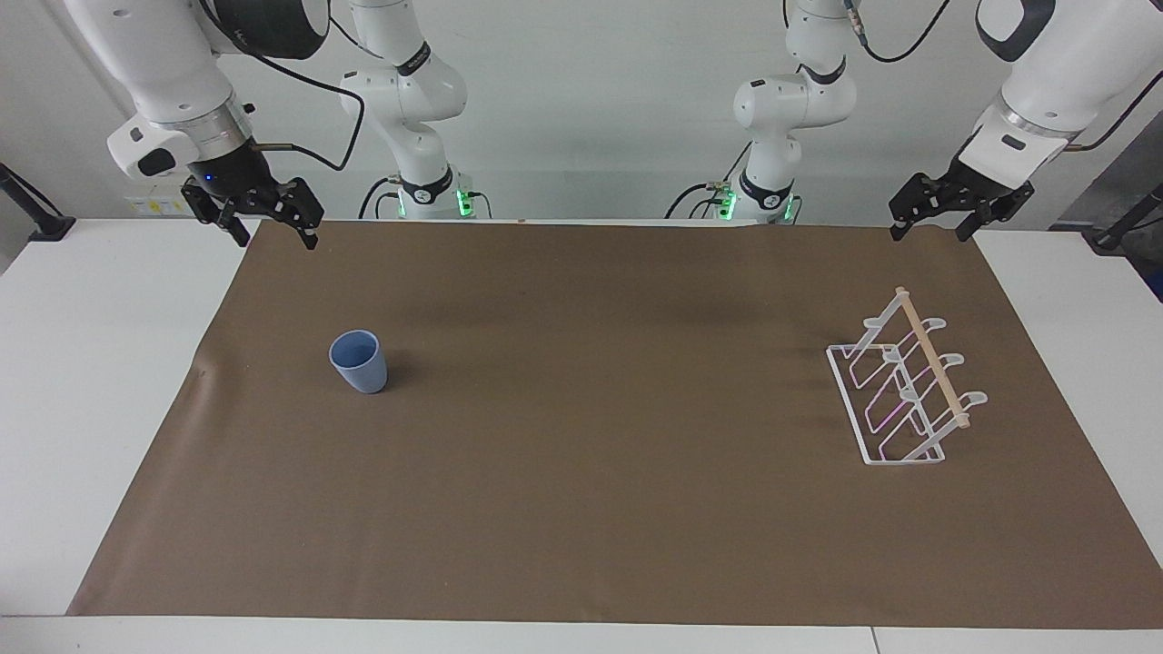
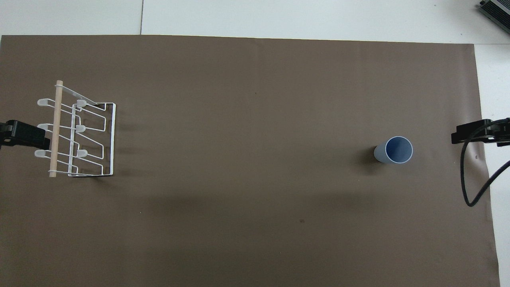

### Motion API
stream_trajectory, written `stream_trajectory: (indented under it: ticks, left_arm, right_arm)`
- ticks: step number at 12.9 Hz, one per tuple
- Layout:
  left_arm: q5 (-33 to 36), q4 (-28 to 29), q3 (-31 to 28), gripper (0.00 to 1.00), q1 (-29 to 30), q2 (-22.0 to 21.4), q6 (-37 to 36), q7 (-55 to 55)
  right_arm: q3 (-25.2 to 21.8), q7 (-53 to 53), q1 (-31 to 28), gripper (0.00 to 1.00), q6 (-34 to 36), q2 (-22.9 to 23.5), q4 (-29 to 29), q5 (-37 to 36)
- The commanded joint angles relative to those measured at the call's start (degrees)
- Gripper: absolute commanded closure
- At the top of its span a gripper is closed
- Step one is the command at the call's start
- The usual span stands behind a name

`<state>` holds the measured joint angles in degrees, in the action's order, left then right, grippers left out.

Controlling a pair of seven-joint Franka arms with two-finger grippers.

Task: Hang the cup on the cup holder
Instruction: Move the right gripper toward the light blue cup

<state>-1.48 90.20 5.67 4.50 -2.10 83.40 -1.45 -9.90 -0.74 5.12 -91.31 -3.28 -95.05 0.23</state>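
The cup (image 1: 359,361) (image 2: 393,150) is a small light-blue tumbler that stands upright, mouth up, on the brown mat toward the right arm's end of the table. The cup holder (image 1: 909,391) (image 2: 75,133), a white wire rack with a wooden dowel across its top, stands toward the left arm's end with nothing on its prongs. My right gripper (image 1: 277,238) (image 2: 476,131) hangs open and raised over the mat's edge at its own end, apart from the cup. My left gripper (image 1: 929,234) (image 2: 24,135) hangs open above the mat's edge beside the holder, holding nothing.
A brown mat (image 1: 581,472) covers most of the white table (image 1: 91,381). A black cable (image 2: 466,187) loops down from the right arm past the mat's edge. A dark device (image 2: 496,10) sits at the table's corner farthest from the robots.
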Motion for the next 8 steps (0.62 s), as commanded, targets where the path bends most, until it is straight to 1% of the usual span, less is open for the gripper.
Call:
stream_trajectory:
  ticks: [1, 5, 8]
  left_arm:
    - [0.69, 1.56, 0.21, 0.00, 0.33, -1.50, -0.17, 0.48]
    - [0.69, 1.56, 0.21, 0.00, 0.33, -1.41, -0.17, 0.48]
    - [0.60, 1.56, 0.21, 0.00, 0.33, -1.41, -0.17, 0.48]
  right_arm:
    - [-0.12, -0.58, -0.19, 0.00, -0.18, -1.99, -2.77, 0.73]
    - [-1.18, -0.76, -0.19, 0.00, -0.01, -2.08, -2.34, 0.47]
    - [-0.92, -1.20, -0.11, 0.00, -1.85, -2.08, -2.69, 0.56]
